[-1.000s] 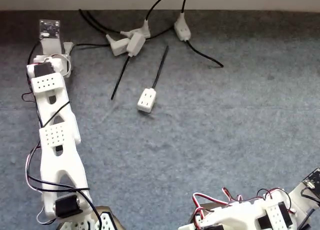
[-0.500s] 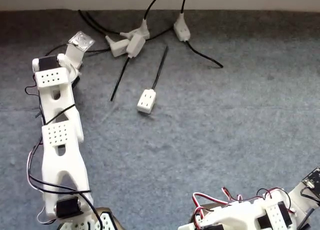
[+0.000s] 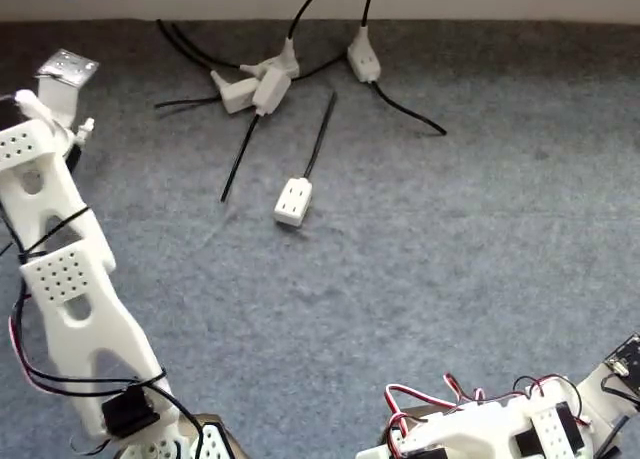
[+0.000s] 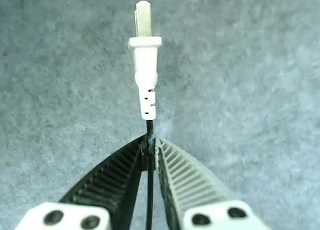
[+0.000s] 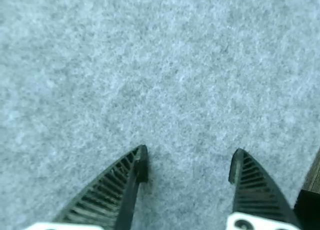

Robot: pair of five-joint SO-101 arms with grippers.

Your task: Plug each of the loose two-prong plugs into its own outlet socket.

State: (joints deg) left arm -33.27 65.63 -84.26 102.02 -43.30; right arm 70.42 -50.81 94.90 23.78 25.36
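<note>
A white two-prong plug (image 4: 145,64) stands out past my left gripper (image 4: 151,140), prongs pointing away over grey carpet. That gripper is shut on the plug's black cord just behind the strain relief. In the high view the left arm (image 3: 60,229) reaches to the far left edge of the table. A loose white outlet socket (image 3: 292,200) with a black cord lies mid-table. A cluster of white sockets and plugs (image 3: 255,84) lies at the back, with another socket (image 3: 363,56) to its right. My right gripper (image 5: 189,165) is open over bare carpet, holding nothing.
Black cords (image 3: 240,149) trail from the cluster toward the back wall and across the carpet. The right arm (image 3: 500,429) rests folded at the front right corner. Grey carpet (image 3: 450,239) covers the whole table.
The left arm has swung left, away from the socket cluster, taking the plug with it. The black cord near the cluster has shifted. The right arm has kept still.
</note>
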